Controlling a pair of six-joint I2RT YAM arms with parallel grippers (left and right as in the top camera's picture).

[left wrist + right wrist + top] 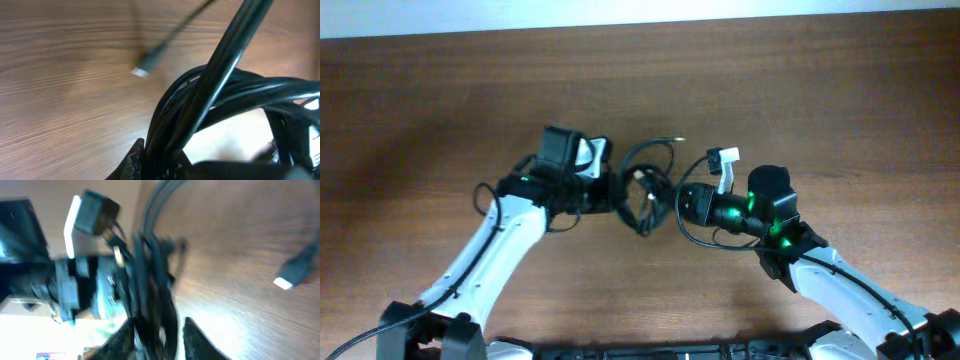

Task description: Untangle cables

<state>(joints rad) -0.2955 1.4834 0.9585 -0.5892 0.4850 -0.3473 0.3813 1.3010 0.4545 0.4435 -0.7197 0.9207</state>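
Cables [645, 190] bunched mid-table [820, 90], btwn both grippers. Left gripper [618, 195] pinches the bundle, cords fanning out from its fingers. Right gripper [672, 200]: jaws spread a bit, cords btwn them, not clamped. Silver-tipped plug [142, 70] sticks out from the bundle, above the wood. Small sticker [50, 355] in right wrist view, too blurred to read.

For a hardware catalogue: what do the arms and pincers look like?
The left arm and right arm have white shells, black joints and thin black wiring. The left pincer and right pincer are black. White camera brackets sit at the wrists; green lights glow on the right.
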